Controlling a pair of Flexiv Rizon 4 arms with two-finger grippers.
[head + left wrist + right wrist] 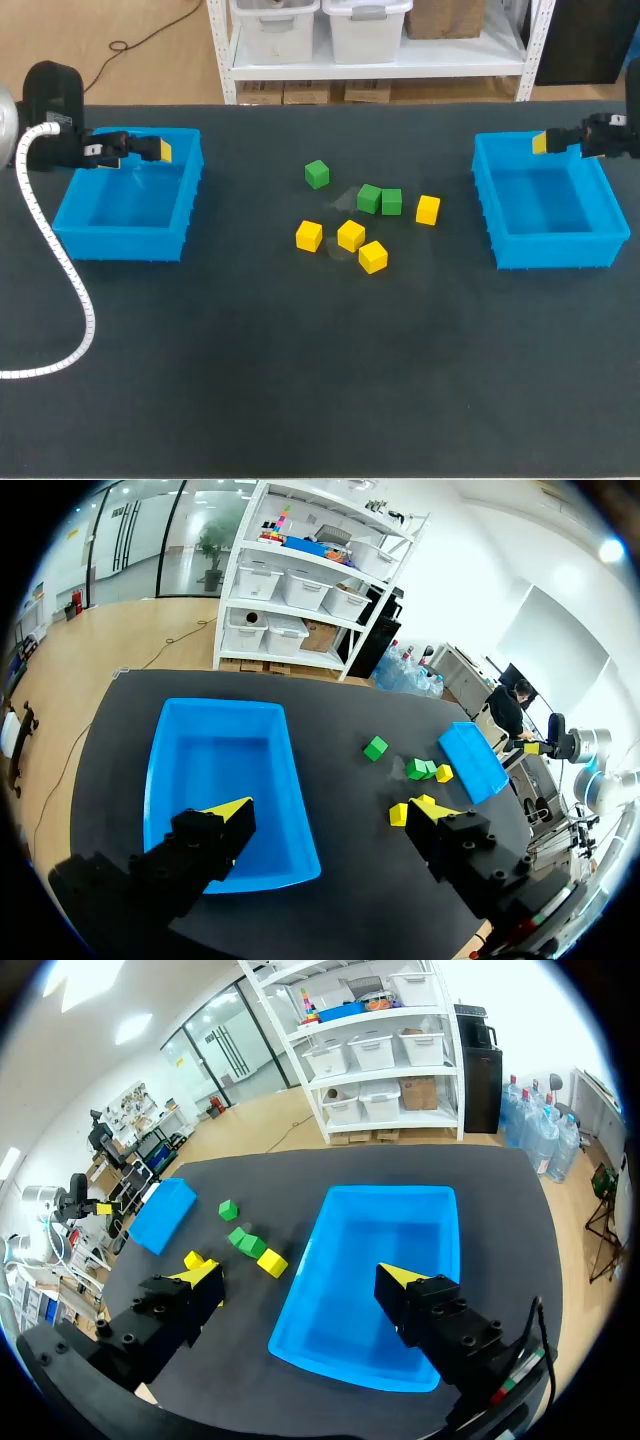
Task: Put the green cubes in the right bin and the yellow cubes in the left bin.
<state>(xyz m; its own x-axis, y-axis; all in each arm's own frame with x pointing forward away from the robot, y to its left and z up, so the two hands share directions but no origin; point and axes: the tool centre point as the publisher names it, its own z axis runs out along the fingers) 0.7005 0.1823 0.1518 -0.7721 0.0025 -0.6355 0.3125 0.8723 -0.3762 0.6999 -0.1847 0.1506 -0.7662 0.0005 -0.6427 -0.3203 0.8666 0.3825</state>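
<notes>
Gotta drop straight onto the lone far green cube (317, 174) first; left pincer (330, 810) and right pincer (300, 1273) gaping, empty.

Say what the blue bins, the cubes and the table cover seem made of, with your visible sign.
Blue bins: probably moulded plastic; even colour, thin walls, faint sheen. Green cubes and yellow cubes: matte, solid-coloured, crisp-edged; painted wood or plastic, cannot tell. Table cover: dark, dull, glare-free; perhaps rubber mat or fabric.
</notes>
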